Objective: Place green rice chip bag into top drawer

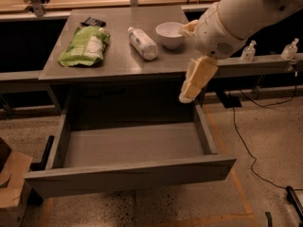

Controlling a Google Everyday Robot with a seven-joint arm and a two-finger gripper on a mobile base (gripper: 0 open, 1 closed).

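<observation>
The green rice chip bag (86, 45) lies flat on the left part of the grey table (113, 60), a light-green crinkled pouch with a white label panel. The top drawer (128, 150) is pulled out wide below the table, and its inside is bare. My gripper (185, 96) hangs from the white arm (246, 13) at the table's right front edge, over the drawer's right back corner. It points down and is far right of the bag.
A clear plastic bottle (143, 43) lies at the table's middle, a white bowl (170, 34) to its right, and a small black packet (93, 21) behind the bag. A cardboard box (10, 183) stands on the floor at the left. A cable (241, 136) runs across the floor at the right.
</observation>
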